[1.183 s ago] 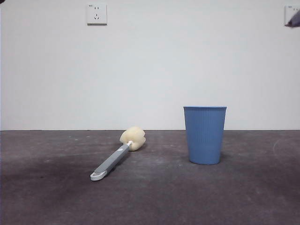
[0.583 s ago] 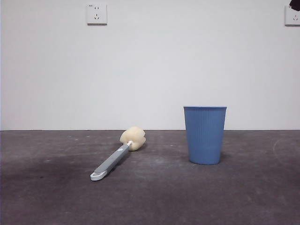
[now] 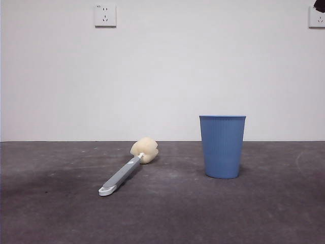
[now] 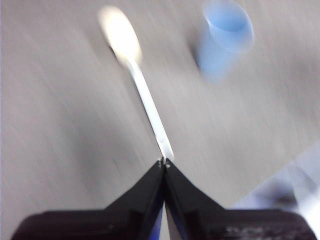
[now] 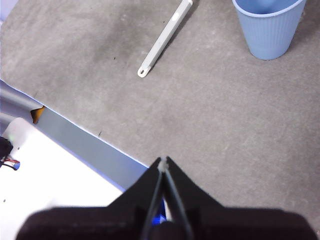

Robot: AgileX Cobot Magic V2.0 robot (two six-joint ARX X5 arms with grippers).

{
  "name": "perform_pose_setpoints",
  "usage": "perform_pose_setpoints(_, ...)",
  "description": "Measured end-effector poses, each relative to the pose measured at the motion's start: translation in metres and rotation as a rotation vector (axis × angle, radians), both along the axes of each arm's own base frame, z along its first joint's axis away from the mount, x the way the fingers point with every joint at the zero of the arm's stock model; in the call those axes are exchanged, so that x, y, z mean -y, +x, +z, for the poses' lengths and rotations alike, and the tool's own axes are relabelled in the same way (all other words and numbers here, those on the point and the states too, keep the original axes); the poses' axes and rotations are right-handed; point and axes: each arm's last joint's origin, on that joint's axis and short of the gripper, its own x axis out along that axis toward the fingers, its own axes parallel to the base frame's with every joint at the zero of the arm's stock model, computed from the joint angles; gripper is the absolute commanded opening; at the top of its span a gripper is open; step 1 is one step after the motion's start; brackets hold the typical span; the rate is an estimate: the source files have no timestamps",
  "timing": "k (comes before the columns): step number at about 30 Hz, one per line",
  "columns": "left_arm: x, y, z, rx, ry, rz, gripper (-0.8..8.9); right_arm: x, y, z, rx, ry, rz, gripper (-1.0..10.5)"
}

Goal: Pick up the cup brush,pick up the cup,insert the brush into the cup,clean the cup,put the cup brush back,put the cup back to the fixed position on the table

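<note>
Cup brush (image 3: 127, 170): laid flat on the table (image 3: 213, 213), nearest the front edge of all the task's things; the white looped handle end points toward the front edge and the sponge head toward the back edge. Nothing touches it.
Brush appearance: a slim grey handle with a white tip and a rounded pale-yellow sponge head; in the left wrist view (image 4: 135, 75) it is smeared by blur.
Cup (image 3: 222, 146): stood upright, well apart from the brush, toward the right side of the table; blue, finely ribbed, tapering to its base, open mouth up, seemingly empty.
Left gripper (image 4: 164, 164): held above the table with its jaws pressed together, tips lined up with the handle's end; nothing is held.
Right gripper (image 5: 163, 162): held high near the front edge, jaws closed together, empty; the cup (image 5: 270, 27) is seen far ahead of it.
Risk, brush: the low, thin handle could be pushed away or missed if the jaws are not spread before descent.
Risk, cup: the light, tapered cup could probably be tipped or slid by an off-centre approach.
Progress: no pick is judged done yet.
</note>
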Motion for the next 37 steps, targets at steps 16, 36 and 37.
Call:
perform_pose_setpoints(16, -0.058, -0.014, -0.096, 0.741, -0.043, 0.289, -0.04, 0.0, 0.0, 0.0, -0.002, -0.001, 0.0, 0.0)
perform_pose_setpoints(36, -0.063, -0.009, -0.192, 0.466, -0.042, 0.37, -0.03, 0.0, 0.0, 0.0, -0.002, -0.001, 0.0, 0.0)
perform_pose_setpoints(37, -0.063, -0.009, -0.195, 0.438, -0.039, 0.372, -0.03, 0.0, 0.0, 0.0, -0.002, -0.001, 0.0, 0.0)
